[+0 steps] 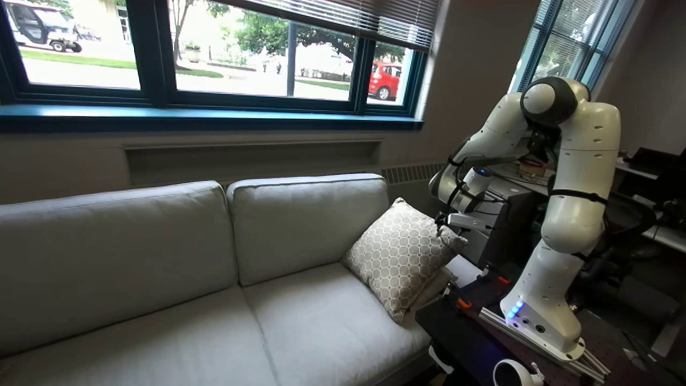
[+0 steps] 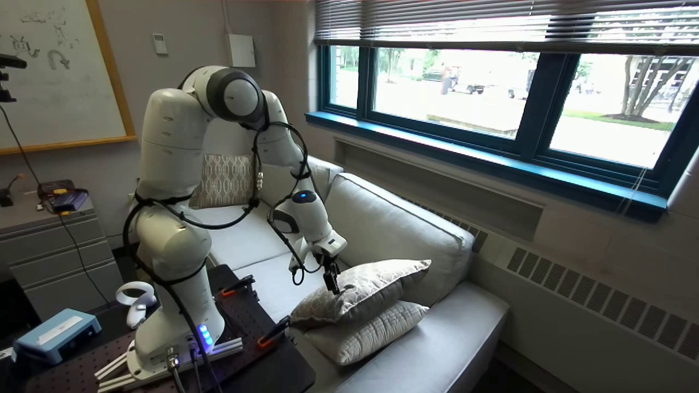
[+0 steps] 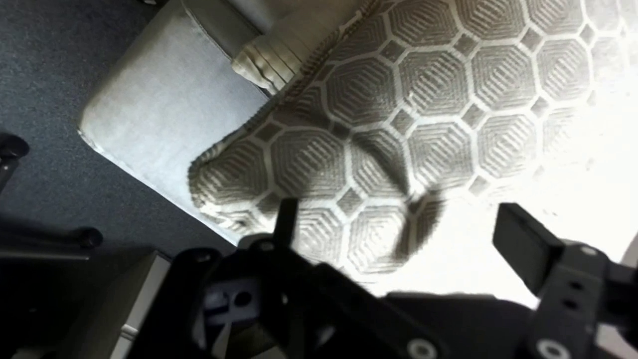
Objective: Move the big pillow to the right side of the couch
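The big pillow, beige with a lattice pattern, leans at an end of the light grey couch. In an exterior view the big pillow lies tilted on top of a smaller plain pillow, beside the armrest of the couch. In the wrist view the big pillow fills much of the picture, with a crease between the fingers. My gripper is open, its fingers wide apart over the pillow's corner area. In both exterior views the gripper is at the pillow's upper surface; contact is unclear.
Another patterned pillow stands at the couch's far end. The robot's dark table with orange-tipped clamps adjoins the couch front. A white controller lies on that table. A window wall and radiator run behind the couch.
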You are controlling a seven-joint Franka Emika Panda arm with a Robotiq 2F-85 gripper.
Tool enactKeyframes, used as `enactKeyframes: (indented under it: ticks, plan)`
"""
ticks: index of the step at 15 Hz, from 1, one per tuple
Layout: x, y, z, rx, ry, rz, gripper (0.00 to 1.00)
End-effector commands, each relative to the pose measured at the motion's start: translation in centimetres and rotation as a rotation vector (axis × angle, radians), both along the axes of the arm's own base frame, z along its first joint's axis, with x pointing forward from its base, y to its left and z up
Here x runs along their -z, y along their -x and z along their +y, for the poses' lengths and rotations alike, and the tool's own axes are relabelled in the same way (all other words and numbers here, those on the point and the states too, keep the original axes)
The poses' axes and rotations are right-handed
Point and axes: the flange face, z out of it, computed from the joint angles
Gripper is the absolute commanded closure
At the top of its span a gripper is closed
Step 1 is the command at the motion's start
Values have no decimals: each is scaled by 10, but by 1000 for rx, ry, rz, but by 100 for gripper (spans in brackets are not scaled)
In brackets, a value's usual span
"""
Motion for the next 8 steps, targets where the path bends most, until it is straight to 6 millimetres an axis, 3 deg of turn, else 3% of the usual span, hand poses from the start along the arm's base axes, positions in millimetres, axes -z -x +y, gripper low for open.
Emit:
enactKeyframes:
  ticks: [1,8]
  plan:
    - [1,-4,39,-69,46,-8,0]
    - [4,-17,107,-271,65,-8,0]
